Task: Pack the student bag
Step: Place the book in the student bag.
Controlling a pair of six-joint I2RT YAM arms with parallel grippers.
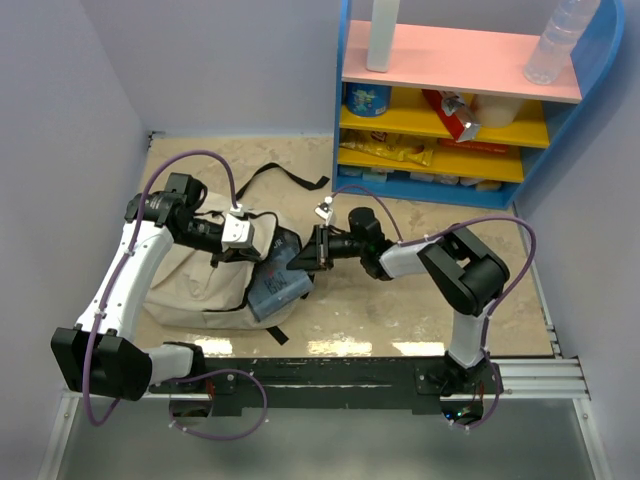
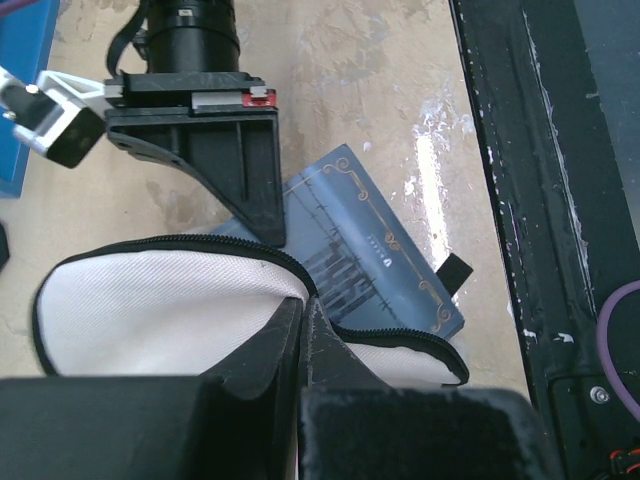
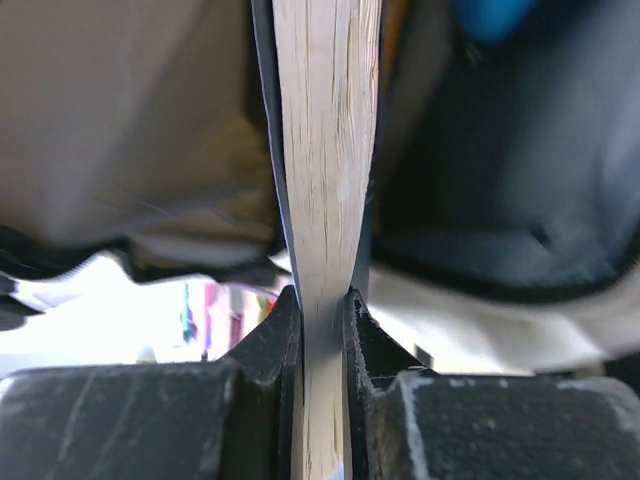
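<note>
The student bag (image 1: 190, 285) lies flat on the table (image 1: 400, 300), just below the left gripper (image 2: 303, 312) and to the left of the right gripper (image 3: 322, 298). Its long axis runs across the table from the left side toward the middle, at a slight slant. The open mouth points to the right, toward the right gripper, and the closed rounded end points away from it. The black straps (image 1: 285, 178) spread out beyond the left gripper, in the direction of the shelf (image 1: 345, 100). The blue book (image 2: 370, 250) is between the two grippers, at a slant, with one part at the open mouth of the bag and the other part outside. The left gripper is clenched on the zippered rim (image 2: 200, 245) of the mouth, with the cream fabric pinched between its fingers. The right gripper grasps the book firmly at its page edge, one finger on each cover.
</note>
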